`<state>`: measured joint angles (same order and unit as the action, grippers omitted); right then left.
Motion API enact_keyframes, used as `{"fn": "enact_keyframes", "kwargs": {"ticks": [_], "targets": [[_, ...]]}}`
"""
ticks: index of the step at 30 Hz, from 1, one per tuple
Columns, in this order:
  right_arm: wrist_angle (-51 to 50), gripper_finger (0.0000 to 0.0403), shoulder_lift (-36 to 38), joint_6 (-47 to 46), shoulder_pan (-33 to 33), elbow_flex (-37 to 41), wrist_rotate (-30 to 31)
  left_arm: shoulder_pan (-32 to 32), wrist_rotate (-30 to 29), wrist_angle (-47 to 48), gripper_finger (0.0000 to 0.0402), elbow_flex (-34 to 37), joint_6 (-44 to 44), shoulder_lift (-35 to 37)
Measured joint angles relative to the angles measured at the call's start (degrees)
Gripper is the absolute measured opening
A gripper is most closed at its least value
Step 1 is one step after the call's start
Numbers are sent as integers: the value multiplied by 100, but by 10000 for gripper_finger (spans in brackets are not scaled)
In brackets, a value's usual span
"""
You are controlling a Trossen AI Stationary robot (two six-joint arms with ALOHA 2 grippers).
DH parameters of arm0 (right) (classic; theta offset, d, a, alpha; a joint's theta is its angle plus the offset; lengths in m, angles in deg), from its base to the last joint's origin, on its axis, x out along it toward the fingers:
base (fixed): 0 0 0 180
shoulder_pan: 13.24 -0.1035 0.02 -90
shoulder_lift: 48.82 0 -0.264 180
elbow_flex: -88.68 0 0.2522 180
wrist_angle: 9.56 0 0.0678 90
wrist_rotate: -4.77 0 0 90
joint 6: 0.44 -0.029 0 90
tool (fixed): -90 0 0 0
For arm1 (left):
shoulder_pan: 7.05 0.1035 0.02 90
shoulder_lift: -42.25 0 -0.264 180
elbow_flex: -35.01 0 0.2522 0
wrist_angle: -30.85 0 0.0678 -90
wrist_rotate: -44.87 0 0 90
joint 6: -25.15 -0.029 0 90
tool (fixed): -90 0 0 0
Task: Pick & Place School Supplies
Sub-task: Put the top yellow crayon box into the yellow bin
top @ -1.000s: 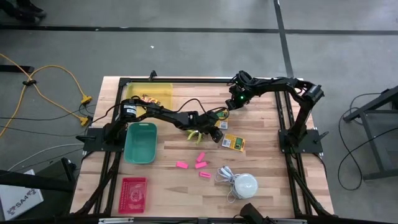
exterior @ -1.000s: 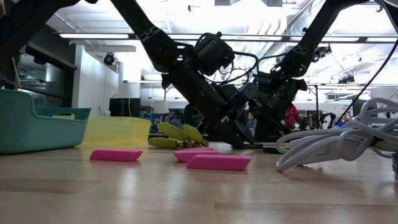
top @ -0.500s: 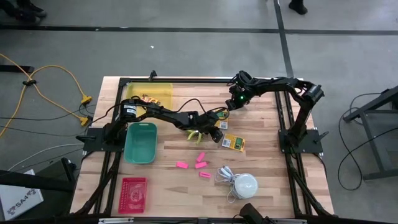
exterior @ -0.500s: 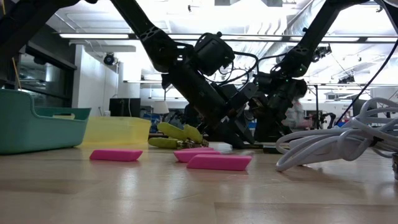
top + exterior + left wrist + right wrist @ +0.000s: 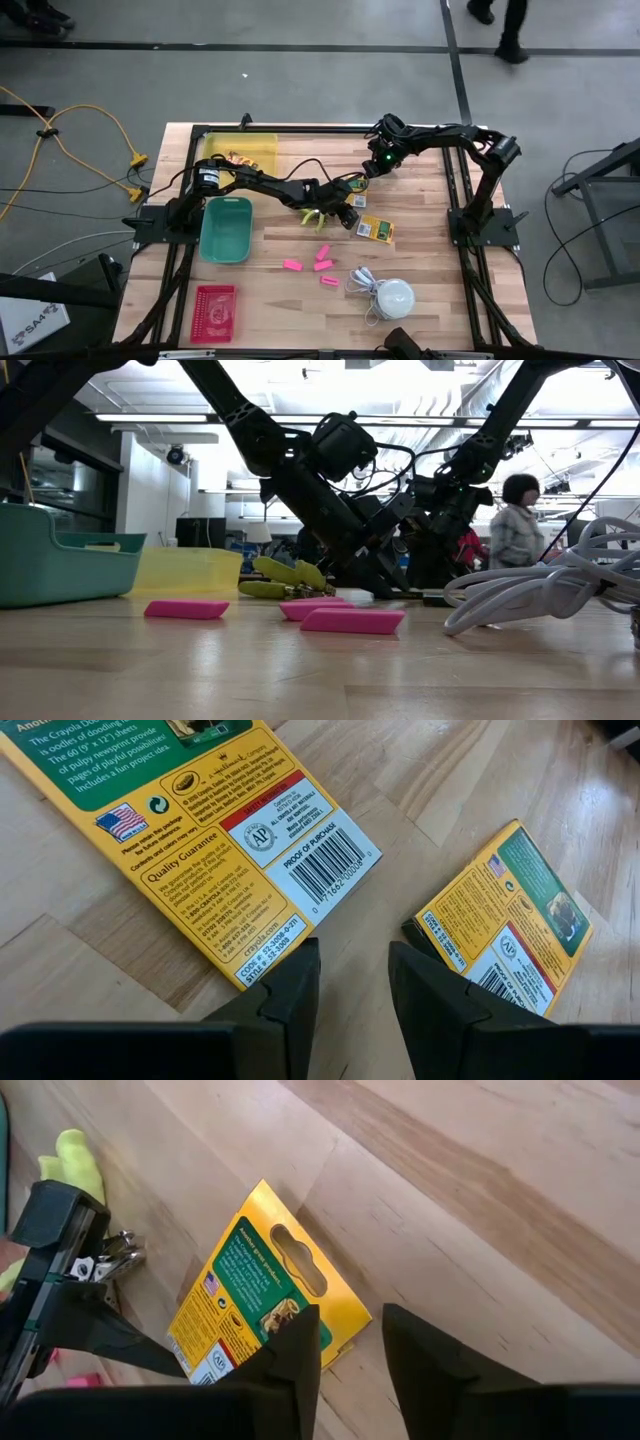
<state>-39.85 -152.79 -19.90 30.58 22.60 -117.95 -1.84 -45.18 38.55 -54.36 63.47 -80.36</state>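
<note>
Yellow-and-green boxes [image 5: 240,850] lie just beside the slightly parted left gripper [image 5: 352,995].

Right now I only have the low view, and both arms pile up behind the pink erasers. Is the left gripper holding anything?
Observer: No. In its wrist view the left gripper is open and empty, aimed at bare wood between one yellow-and-green box and a second box.
Operator: And the right one?
Observer: The right gripper is also open and empty in its own wrist view.
Operator: I count three erasers from here.
Observer: The high view shows four pink erasers, lying apart on the table between the teal bin and the white dome.
</note>
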Motion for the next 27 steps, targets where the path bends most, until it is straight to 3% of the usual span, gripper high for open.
{"fn": "enact_keyframes", "kwargs": {"ticks": [27], "targets": [[-32,101,0,-209,-115,-13,-230,3,2,2,121,0,-39,0]]}}
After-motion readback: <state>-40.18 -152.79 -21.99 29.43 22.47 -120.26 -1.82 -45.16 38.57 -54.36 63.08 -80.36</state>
